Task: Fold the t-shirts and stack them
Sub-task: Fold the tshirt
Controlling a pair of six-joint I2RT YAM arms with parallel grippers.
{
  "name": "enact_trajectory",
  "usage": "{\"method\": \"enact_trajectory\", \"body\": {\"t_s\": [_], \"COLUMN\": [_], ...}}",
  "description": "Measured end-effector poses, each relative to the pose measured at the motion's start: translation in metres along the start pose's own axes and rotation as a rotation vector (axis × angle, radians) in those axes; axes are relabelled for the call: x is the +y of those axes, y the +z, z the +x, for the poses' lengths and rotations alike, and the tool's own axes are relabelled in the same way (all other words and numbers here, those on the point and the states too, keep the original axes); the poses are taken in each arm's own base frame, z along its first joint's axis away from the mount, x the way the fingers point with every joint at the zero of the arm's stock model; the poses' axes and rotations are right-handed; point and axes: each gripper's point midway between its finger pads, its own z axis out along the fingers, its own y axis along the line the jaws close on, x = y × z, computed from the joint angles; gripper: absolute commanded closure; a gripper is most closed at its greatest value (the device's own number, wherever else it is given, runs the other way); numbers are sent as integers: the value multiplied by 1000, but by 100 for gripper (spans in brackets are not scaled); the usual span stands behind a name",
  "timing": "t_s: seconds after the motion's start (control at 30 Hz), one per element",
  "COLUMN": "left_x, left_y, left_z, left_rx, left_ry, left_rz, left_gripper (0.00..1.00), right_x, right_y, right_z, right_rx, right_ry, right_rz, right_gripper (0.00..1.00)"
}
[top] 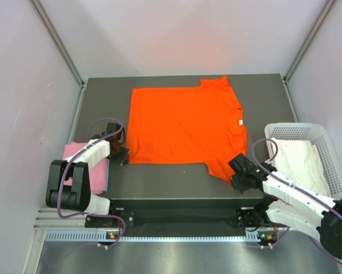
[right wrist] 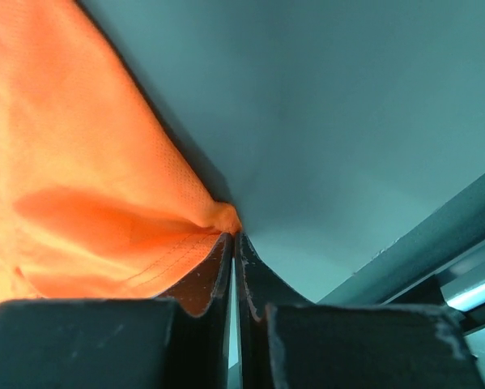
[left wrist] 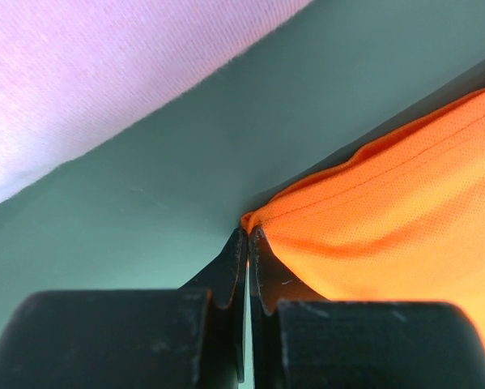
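Note:
The orange-red t-shirt [top: 182,123] lies spread flat on the dark table [top: 159,185], its white neck label at the right side. My left gripper [top: 123,157] is shut on its near-left corner; in the left wrist view the orange fabric [left wrist: 404,211] bunches at the pinched jaw tips of that gripper [left wrist: 248,235]. My right gripper [top: 234,177] is shut on the near-right sleeve corner, where the orange cloth [right wrist: 80,162] gathers at its closed tips [right wrist: 232,235]. A folded pink t-shirt [top: 99,171] lies at the left table edge. A white t-shirt [top: 299,162] fills the basket.
A white mesh basket [top: 296,127] stands on the table's right edge. The pink fabric [left wrist: 88,81] lies close beside the left gripper. Pale walls enclose the table on three sides. A metal rail runs along the near edge.

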Motion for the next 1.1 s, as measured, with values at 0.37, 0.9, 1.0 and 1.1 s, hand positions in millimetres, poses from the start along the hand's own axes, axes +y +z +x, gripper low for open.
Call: {"method": "enact_trajectory", "body": {"t_s": [0.37,0.9,1.0,1.1], "left_x": [9,40,30,11], "left_y": [-19,-38,-43,-49], "left_z": [-6,0,-6,-15], "left_rx": [-44,-60,-64,-74], "left_ry": [16,113,175,241], "left_rz": [14,13,18,50], "left_gripper": [100,100,100,100], "right_x": [0,44,86,128], "right_y": [-22,-72,-80,-85], "right_z": [-19,-35,-41,-56], "right_rx": [-50,-120,-156,-199], "right_ry": [-87,-480,-569,-609], "right_rz": [-112,-190,-208,-242], "right_gripper": [100,100,100,100]}}
